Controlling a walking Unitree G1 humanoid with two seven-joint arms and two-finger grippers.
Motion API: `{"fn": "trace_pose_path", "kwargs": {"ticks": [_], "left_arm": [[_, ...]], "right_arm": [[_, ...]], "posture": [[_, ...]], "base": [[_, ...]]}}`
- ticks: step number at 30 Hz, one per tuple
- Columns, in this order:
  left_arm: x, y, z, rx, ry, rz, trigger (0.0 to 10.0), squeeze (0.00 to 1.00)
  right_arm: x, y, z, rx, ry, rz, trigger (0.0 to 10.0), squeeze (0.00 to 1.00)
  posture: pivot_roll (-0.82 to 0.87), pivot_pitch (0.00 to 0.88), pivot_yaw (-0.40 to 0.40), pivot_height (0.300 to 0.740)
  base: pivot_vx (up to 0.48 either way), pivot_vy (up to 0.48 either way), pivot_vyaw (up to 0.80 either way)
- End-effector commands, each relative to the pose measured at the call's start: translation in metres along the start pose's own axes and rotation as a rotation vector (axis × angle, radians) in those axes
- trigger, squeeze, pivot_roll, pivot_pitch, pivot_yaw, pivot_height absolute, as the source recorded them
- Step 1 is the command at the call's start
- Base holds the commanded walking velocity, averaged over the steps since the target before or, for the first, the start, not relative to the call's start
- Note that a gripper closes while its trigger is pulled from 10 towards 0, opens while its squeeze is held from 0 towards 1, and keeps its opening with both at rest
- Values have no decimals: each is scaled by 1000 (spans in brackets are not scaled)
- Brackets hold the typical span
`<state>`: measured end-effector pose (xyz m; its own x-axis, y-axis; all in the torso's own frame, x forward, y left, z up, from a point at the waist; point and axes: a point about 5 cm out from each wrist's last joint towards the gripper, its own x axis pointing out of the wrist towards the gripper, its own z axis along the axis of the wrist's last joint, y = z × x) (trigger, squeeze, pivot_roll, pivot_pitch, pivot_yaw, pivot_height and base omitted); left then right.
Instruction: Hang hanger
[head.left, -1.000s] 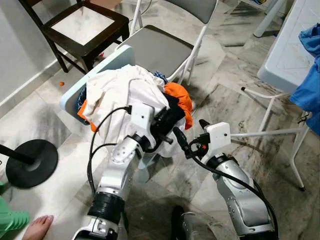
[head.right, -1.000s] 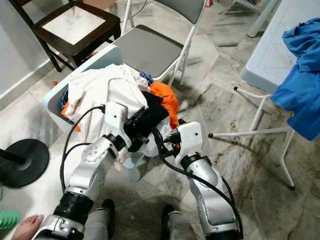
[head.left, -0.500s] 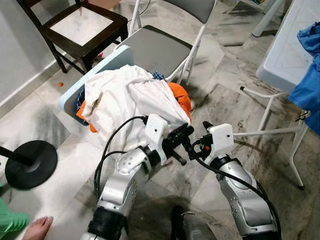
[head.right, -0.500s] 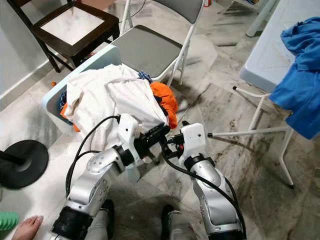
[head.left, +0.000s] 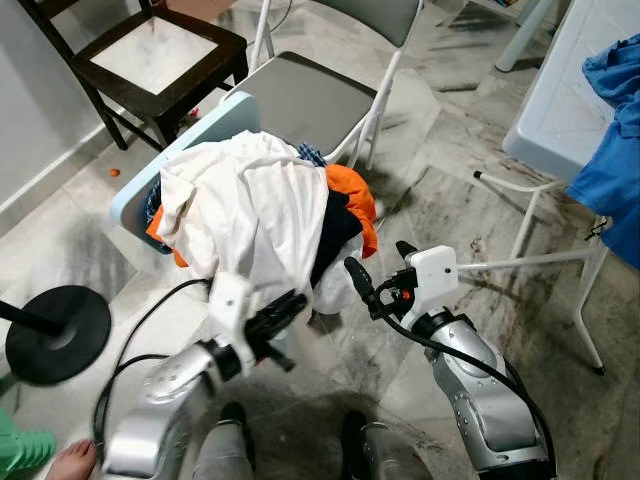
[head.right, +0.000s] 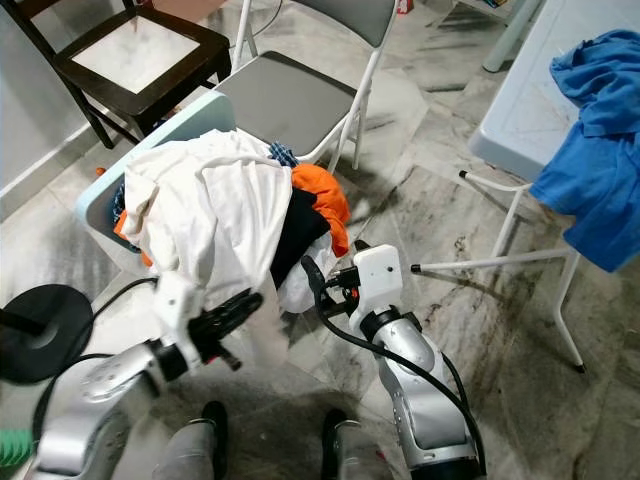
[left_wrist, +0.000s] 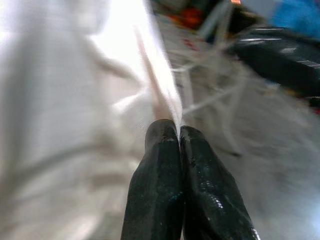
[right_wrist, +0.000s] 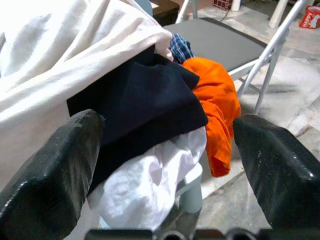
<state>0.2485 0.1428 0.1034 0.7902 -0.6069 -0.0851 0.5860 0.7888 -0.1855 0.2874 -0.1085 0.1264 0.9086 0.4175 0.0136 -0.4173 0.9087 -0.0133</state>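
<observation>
White garment (head.left: 255, 215), draped over the near side of the laundry basket (head.left: 190, 140), has its hem pinched in the left gripper (left_wrist: 178, 131), jaws together, while the right gripper (head.left: 378, 268) waits just right, jaws apart.

Two silver, jointed arms end in white boxy wrist housings, each carrying a gripper: the left gripper (head.left: 288, 303) and right gripper (head.left: 375, 271) have long, glossy black fingers. Black cables loop along both forearms; dark collars ring the joints.
</observation>
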Motion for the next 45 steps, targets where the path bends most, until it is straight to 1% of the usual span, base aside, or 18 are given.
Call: {"fn": "trace_pose_path", "kwargs": {"ticks": [1,3,5,6,9,13,16,19,20,21,22,23,24,25,30,35,41,45], "left_arm": [[-10,6,1,46,-11,73,0,0],[-13,7,-2,38,-4,89,0,0],[-21,-6,-13,-27,41,33,0,0],[-21,-6,-13,-27,41,33,0,0],[-30,-23,-32,-85,116,-37,0,0],[-37,-26,-44,-65,163,-34,0,0],[-36,-15,-40,22,137,30,0,0],[-36,-12,-38,41,130,41,0,0],[-32,-5,-32,95,107,75,0,0],[-27,3,-21,163,74,118,4157,0],[-21,13,-6,231,34,177,10000,0],[-14,25,16,287,-37,258,10000,643],[-12,29,25,292,-69,288,10000,1000],[-12,29,25,292,-69,288,10000,1000],[-7,50,68,331,-240,456,10000,1000],[-7,65,90,378,-313,547,10000,1000],[-3,84,103,397,-322,604,10000,1000],[2,96,103,334,-284,625,10000,1000]], "right_arm": [[-2,-1,-5,2,19,4,10000,0],[-2,-2,-6,1,20,4,10000,0],[-1,-3,-6,-1,22,4,10000,0],[-1,-3,-6,-1,22,4,10000,0],[-1,-4,-6,-4,22,1,10000,0],[-1,-5,-6,-5,23,-2,10000,0],[-2,-5,-8,-7,28,-5,10000,0],[-2,-5,-8,-7,29,-5,10000,0],[-2,-5,-8,-8,30,-4,10000,0],[-1,-5,-8,-9,29,-3,10000,0],[-1,-5,-8,-9,29,-3,10000,0],[0,-5,-7,-10,28,-3,10000,0],[0,-5,-8,-10,28,-4,10000,0],[0,-5,-8,-10,28,-4,10000,0],[0,-4,-8,-10,28,-3,10000,0],[0,-4,-9,-10,28,-2,10000,0],[-1,-4,-9,-10,28,-1,10000,0],[-2,-4,-9,-11,30,-3,10000,0]], "posture": [[102,312,-78,740],[110,312,-78,740],[113,311,-77,740],[113,311,-77,740],[110,310,-74,740],[105,310,-71,740],[105,308,-71,740],[105,308,-71,740],[103,307,-71,740],[103,306,-71,740],[105,303,-70,740],[105,302,-70,740],[105,300,-69,740],[105,300,-69,740],[105,300,-69,740],[102,295,-69,740],[94,300,-72,740],[93,302,-74,740]], "base": [[0,0,0],[0,0,0],[0,0,0],[0,0,0],[0,0,0],[0,0,0],[0,0,0],[0,0,0],[0,0,0],[0,0,0],[0,0,0],[0,0,0],[0,0,0],[0,0,0],[0,0,0],[0,0,0],[0,0,0],[0,0,0]]}}
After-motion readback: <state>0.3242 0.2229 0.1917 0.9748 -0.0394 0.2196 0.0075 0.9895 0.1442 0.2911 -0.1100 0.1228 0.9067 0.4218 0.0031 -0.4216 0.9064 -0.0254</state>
